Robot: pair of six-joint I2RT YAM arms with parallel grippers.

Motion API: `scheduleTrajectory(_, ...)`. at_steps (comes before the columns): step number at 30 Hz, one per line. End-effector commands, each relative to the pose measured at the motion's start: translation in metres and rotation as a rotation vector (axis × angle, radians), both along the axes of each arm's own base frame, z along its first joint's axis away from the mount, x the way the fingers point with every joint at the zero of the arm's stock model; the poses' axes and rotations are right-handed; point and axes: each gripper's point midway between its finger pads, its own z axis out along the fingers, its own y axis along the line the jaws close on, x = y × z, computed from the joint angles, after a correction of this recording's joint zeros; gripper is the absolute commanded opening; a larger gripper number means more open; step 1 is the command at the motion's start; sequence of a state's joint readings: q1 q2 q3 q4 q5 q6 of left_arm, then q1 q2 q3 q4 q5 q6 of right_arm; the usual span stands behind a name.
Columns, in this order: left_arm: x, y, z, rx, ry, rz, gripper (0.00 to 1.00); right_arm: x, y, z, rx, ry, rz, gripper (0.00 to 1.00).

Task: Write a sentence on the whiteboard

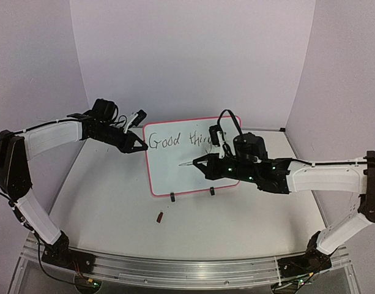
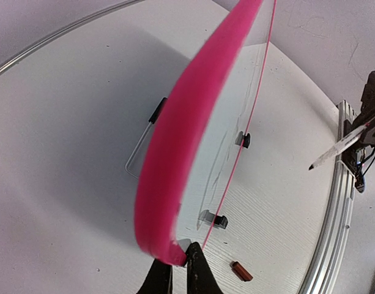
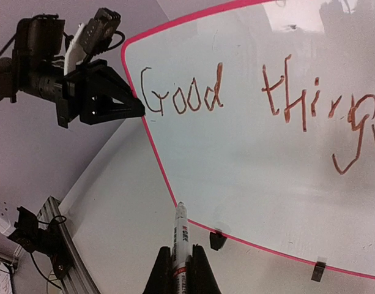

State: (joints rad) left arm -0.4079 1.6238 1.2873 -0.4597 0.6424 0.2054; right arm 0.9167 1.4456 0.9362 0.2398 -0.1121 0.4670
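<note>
Small brown cap (image 1: pixel 159 216) lay loose on the table (image 1: pixel 107 196) out front, clear of the work. Right claw (image 3: pixel 180 252) was clamped tight on a marker (image 3: pixel 180 223), tip held off the whiteboard's (image 1: pixel 175 177) blank lower half, likely poised for a second line; left claw (image 1: pixel 143 147) was pinched shut on its pink left edge, apparently steadying it. Writing (image 1: pixel 178 141) ran along the top: "Good thing".

The left arm (image 1: pixel 49 138) rises from its base, folds at the elbow and reaches forward and inward, with the left gripper (image 1: pixel 140 147) pinched shut on the left edge of the whiteboard (image 1: pixel 175 180). The right arm (image 1: pixel 325 177) stretches low toward the left with its wrist level. The right gripper (image 1: pixel 202 163) is clamped on a marker (image 3: pixel 180 233) that points to the left.
</note>
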Motion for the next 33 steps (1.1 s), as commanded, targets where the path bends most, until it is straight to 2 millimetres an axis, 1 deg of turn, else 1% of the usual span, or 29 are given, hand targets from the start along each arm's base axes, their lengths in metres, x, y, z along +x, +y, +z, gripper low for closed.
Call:
scheduleTrajectory(1,0.001,-0.005,-0.016,0.064,-0.009,0.007,0.00,0.003,0.034,0.016,0.022,-0.081,0.012,0.00)
scheduleTrajectory(4,0.001,-0.004,-0.016,0.066,-0.008,0.008,0.00,0.000,0.053,0.003,0.009,-0.068,0.042,0.00)
scheduleTrajectory(9,0.001,-0.005,-0.018,0.066,-0.005,0.008,0.00,-0.004,0.077,-0.018,-0.016,-0.054,0.072,0.00)
scheduleTrajectory(13,0.001,-0.006,-0.017,0.061,-0.006,0.007,0.00,-0.002,0.091,-0.032,-0.033,-0.043,0.085,0.00)
scheduleTrajectory(18,0.001,-0.006,-0.018,0.063,-0.005,0.007,0.00,0.004,0.100,-0.045,-0.053,-0.036,0.074,0.00)
scheduleTrajectory(20,0.001,-0.006,-0.018,0.063,-0.005,0.007,0.00,0.007,0.102,-0.045,-0.044,-0.040,0.068,0.00)
scheduleTrajectory(26,0.000,-0.006,-0.018,0.065,-0.005,0.007,0.00,0.017,0.104,-0.030,-0.005,-0.063,0.031,0.00)
scheduleTrajectory(30,0.000,-0.006,-0.017,0.064,-0.006,0.007,0.00,0.030,0.099,-0.029,0.026,-0.040,0.011,0.00)
scheduleTrajectory(33,0.000,-0.006,-0.018,0.065,-0.006,0.006,0.00,0.035,0.100,-0.026,0.052,-0.036,0.018,0.00)
